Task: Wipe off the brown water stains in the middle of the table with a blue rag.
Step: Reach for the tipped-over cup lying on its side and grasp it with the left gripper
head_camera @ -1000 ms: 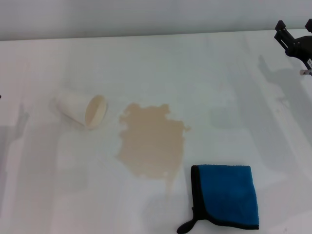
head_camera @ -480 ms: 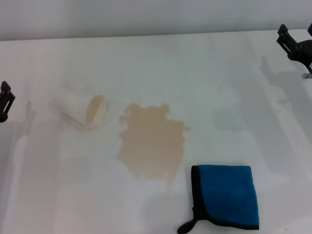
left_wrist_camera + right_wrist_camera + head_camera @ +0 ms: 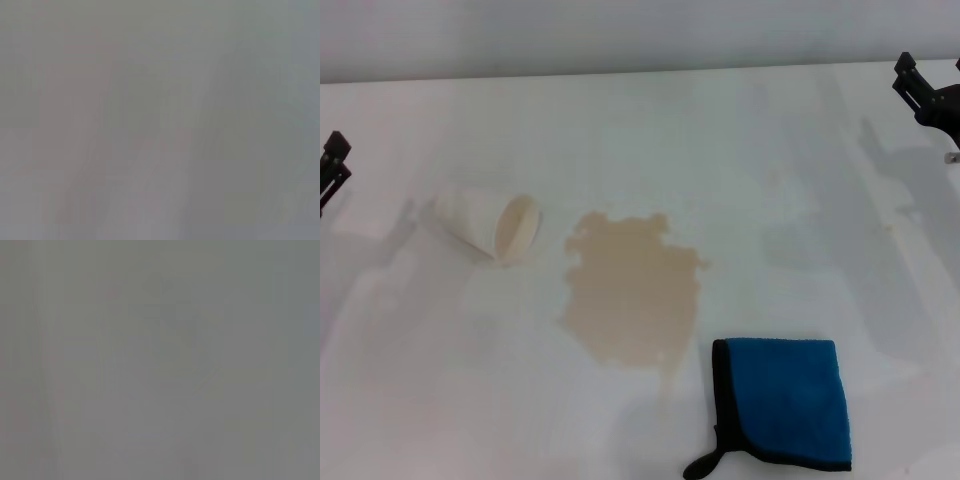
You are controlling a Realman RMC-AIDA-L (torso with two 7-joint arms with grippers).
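In the head view the brown water stains (image 3: 632, 290) form one pale tan blotch with ragged edges and a thin drip tail in the middle of the white table (image 3: 720, 150). The blue rag (image 3: 785, 400), folded square with black edging and a small black loop, lies just right of the stain's near end. My left gripper (image 3: 332, 165) shows only at the left edge, far from the rag. My right gripper (image 3: 930, 95) is at the far right edge, well beyond the rag. Both wrist views show only plain grey.
A white paper cup (image 3: 490, 225) lies on its side left of the stain, its mouth facing the blotch. The table's far edge (image 3: 620, 75) meets a grey wall.
My left gripper has come into view at the left edge and moved up and away. My right gripper has shifted slightly to the right. Rag, stain and cup have not moved.
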